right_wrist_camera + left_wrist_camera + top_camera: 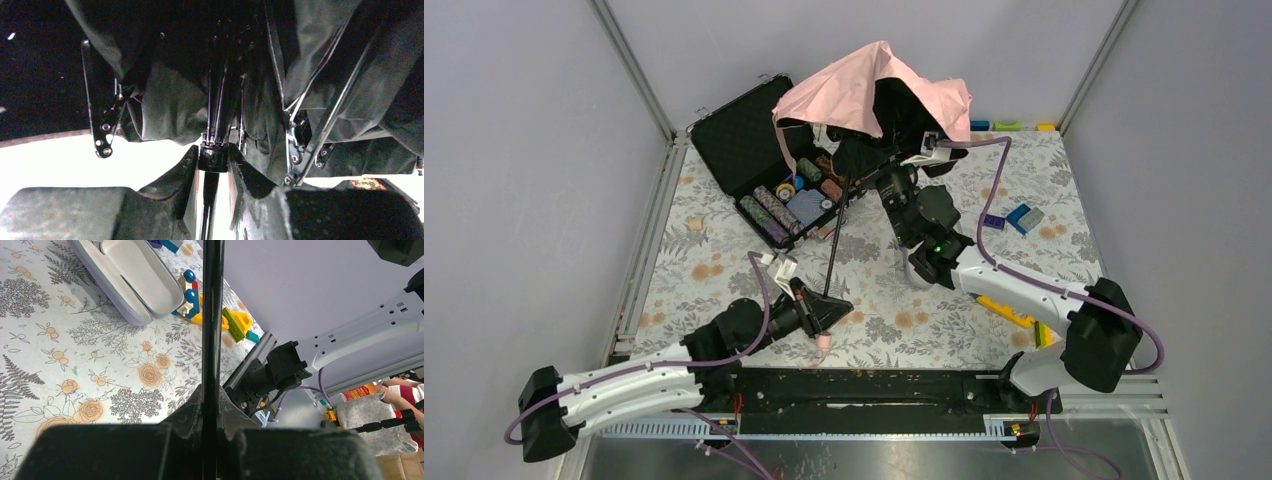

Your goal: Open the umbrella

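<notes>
1. Clamped at the very front of the left wrist view, the left gripper [210, 410] is seen shut on the thin black shaft [212, 315] of the umbrella [869, 95]. The umbrella is held slanted above the flowered table [724, 270], with its top toward the far side.
2. Only half spread, the pink canopy [854, 85] is seen overlapping the open black case [739, 140]. Ribs could be snagged on the lid if the spread is forced.
3. Bending of the shaft is likely if the two arms are drawn out of line.
4. Under the canopy, the right gripper [213, 151] is closed around the slider [212, 160]. A slip there would probably let the canopy sag.
5. Whether the slider is near its catch cannot be told, since the folds are lost in shadow. The small pink handle [822, 345] is in plain view just past the left gripper.
</notes>
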